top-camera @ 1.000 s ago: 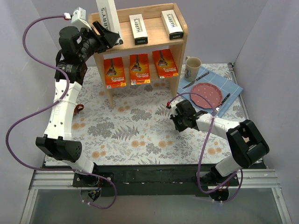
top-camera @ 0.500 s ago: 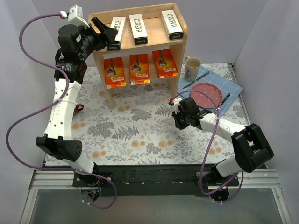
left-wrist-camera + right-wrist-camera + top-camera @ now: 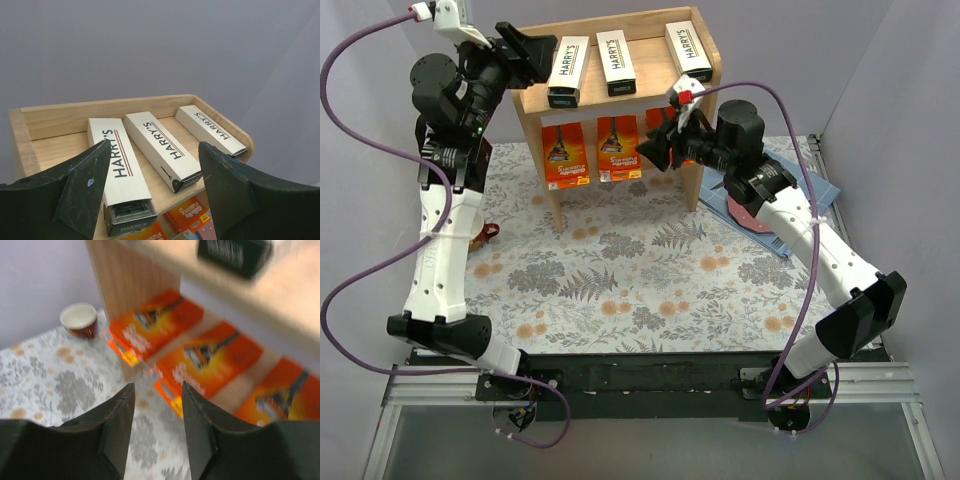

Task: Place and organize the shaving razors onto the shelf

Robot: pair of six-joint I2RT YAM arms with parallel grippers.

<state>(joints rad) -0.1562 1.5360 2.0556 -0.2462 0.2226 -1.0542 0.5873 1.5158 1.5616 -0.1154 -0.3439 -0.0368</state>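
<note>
The left claw (image 3: 154, 150) has let go. A second ago it held a white HARRY'S box (image 3: 565, 70) upright; now that box lies flat just ahead of its wide, empty fingers, beside the other two white boxes (image 3: 162, 150) on the top tier of the shelf (image 3: 100, 109). The right claw (image 3: 158, 390) has swung up from the surface to the lower tier, fingers narrowly parted and holding nothing, with the three orange packs (image 3: 210, 360) just beyond it. With all six razors shelved, only straightening seems left.
</note>
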